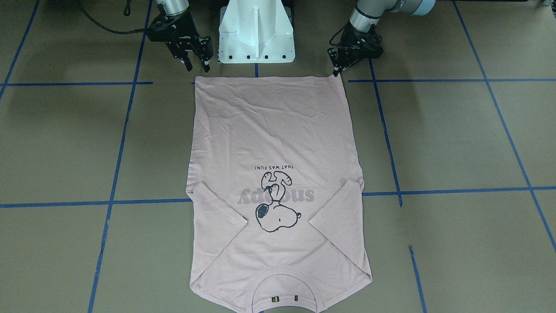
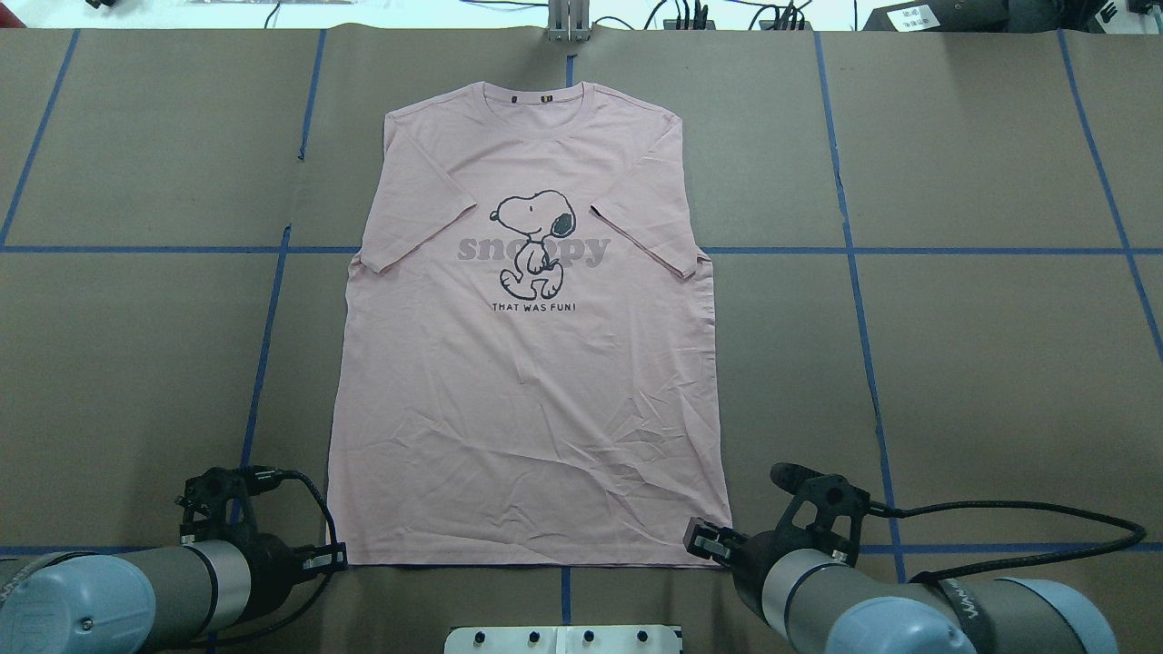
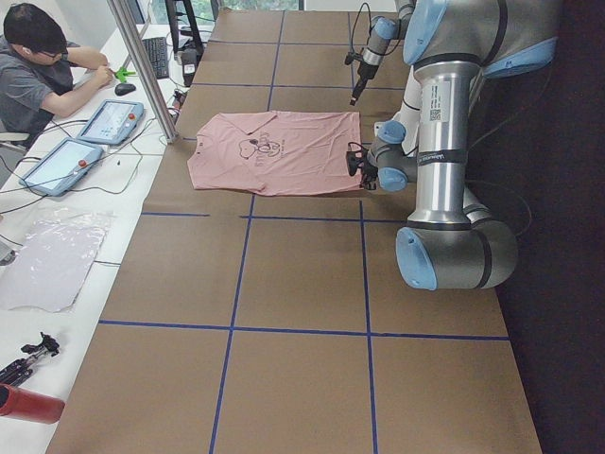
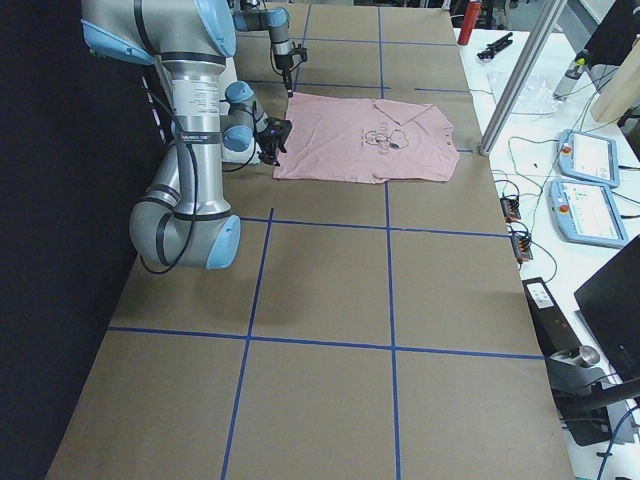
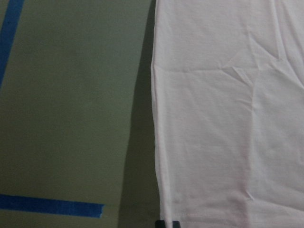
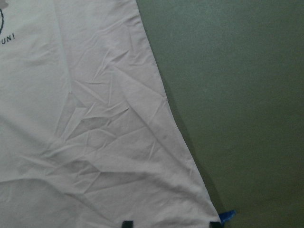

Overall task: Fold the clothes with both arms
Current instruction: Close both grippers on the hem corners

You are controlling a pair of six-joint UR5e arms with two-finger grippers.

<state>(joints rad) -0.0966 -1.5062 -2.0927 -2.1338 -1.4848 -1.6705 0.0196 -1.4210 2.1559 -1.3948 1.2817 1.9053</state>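
Pink T-shirt (image 2: 531, 409) flat, hem toward white pedestal (image 2: 563, 640), collar at far end

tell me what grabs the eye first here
A pale pink T-shirt lies flat and front up on the brown table. It has a Snoopy print on the chest, and both sleeves are folded in over the front. The left gripper and right gripper are at the two hem corners nearest the robot, and the right one's jaws are apart.
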